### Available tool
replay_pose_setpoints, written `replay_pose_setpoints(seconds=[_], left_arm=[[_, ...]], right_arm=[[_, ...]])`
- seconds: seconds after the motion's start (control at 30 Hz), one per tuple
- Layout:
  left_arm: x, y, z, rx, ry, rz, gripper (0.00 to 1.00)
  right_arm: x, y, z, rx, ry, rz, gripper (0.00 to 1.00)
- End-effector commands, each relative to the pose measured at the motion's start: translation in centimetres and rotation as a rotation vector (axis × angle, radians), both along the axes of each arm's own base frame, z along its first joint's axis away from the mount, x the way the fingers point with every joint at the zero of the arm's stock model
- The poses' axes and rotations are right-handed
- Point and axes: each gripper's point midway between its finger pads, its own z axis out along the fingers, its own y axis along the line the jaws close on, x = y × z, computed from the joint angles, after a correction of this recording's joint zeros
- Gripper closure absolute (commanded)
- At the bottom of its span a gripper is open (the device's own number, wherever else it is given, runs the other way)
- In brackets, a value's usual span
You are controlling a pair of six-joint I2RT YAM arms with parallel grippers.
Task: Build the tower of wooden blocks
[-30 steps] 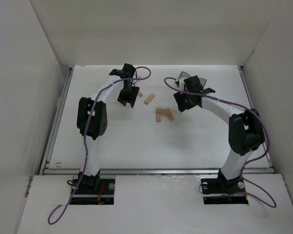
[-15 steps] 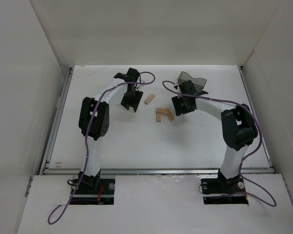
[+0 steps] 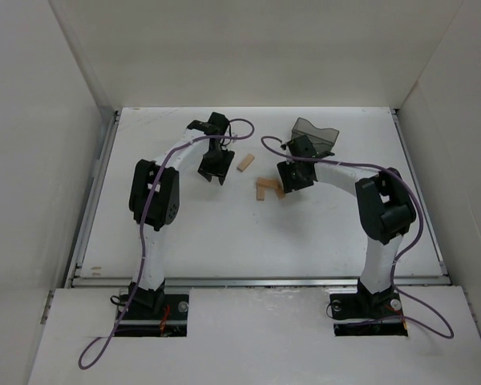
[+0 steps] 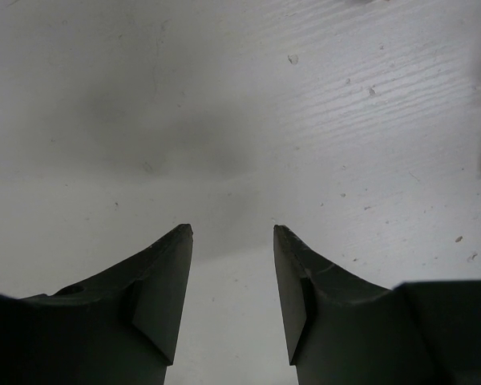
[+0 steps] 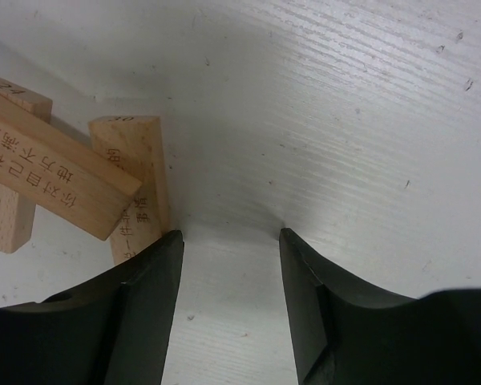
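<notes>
Overhead cam; wrist cams close, downward

A low tan tower is sitting at the centre of the top view. At the left of the right wrist view, one printed wood block is lying slantwise across two lower blocks. A lone block is lying tilted, just up-left of the tower.

White wood-grain table is sitting boxed in, plain white walls rising at its back, left and right edges. Metal rail is running along the near edge, white board lying in front of it. Soft even light is falling, casting faint shadows.
</notes>
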Motion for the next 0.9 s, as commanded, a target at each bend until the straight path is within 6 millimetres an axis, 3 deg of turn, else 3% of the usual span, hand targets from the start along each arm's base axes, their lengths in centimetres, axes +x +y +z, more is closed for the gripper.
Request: replay_pose_setpoints(seconds=[0.0,0.53,0.87], left_arm=[[-0.7,0.2,0.2,0.013,0.008,0.000,0.58],[-0.7,0.2,0.2,0.013,0.008,0.000,0.58],[-0.7,0.2,0.2,0.013,0.008,0.000,0.57]], right_arm=[[0.3,1.6,0.8,0.047,-0.041,0.014,0.43],[-0.8,2.3,1.1,0.080,-0.031,0.044,0.43],[-0.4,1.0,1.2,0.024,-0.060,0.006,0.43]])
